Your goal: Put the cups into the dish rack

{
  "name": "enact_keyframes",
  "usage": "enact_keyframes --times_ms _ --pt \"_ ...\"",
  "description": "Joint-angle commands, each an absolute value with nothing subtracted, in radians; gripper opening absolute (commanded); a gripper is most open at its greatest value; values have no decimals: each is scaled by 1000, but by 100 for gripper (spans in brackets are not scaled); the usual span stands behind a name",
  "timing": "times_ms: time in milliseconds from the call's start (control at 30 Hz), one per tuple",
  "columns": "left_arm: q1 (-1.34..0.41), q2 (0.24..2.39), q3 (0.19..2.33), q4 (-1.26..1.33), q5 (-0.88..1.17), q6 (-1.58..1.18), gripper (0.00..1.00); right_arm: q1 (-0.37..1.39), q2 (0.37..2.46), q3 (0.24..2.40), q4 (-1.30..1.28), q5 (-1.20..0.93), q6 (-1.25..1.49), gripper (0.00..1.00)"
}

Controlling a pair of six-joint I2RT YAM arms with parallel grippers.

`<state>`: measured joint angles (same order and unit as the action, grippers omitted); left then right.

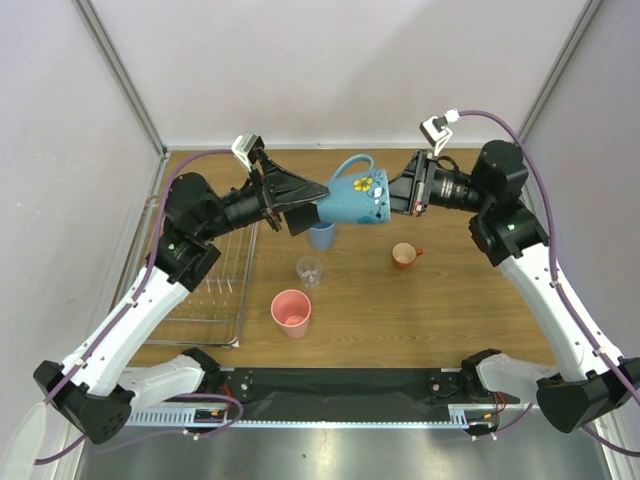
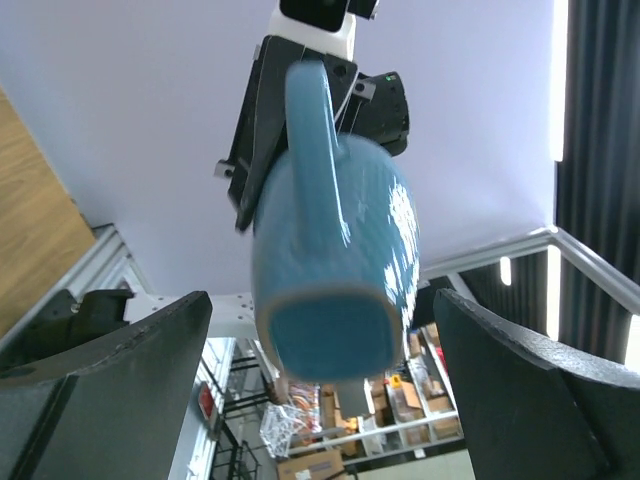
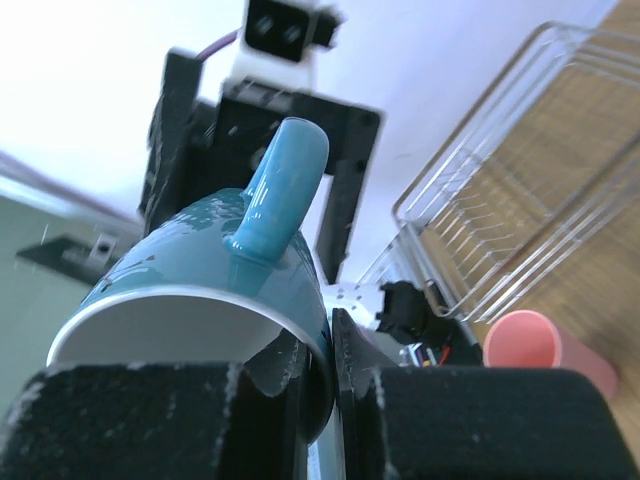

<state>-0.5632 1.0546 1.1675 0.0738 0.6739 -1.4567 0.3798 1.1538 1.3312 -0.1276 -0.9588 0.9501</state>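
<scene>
My right gripper (image 1: 392, 195) is shut on the rim of the blue-grey mug (image 1: 358, 194), one finger inside its white interior, and holds it on its side in the air above the table. In the right wrist view the mug (image 3: 200, 280) has its handle up and the gripper (image 3: 328, 385) pinches its wall. My left gripper (image 1: 305, 205) is open and faces the mug's base (image 2: 330, 335), which sits between the spread fingers (image 2: 120, 380) without touching them. On the table stand the light-blue tumbler (image 1: 322, 237), the clear glass (image 1: 310, 271), the pink tumbler (image 1: 291, 312) and the orange mug (image 1: 404, 255). The dish rack (image 1: 205, 290) lies at the left.
White walls with metal posts close in the table on the left, back and right. The arm bases and a black strip run along the near edge. The left arm's elbow hangs over the rack's far end.
</scene>
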Motion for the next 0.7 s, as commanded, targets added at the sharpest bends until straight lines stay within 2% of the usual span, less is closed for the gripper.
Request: enact_keyframes --times_ms 0,667 --pt "-558 1035 1151 158 722 -1592 100 423 1149 1347 8 -970 966 0" --pt "-574 1017 1117 178 773 -1626 100 472 1224 1336 58 -951 973 0"
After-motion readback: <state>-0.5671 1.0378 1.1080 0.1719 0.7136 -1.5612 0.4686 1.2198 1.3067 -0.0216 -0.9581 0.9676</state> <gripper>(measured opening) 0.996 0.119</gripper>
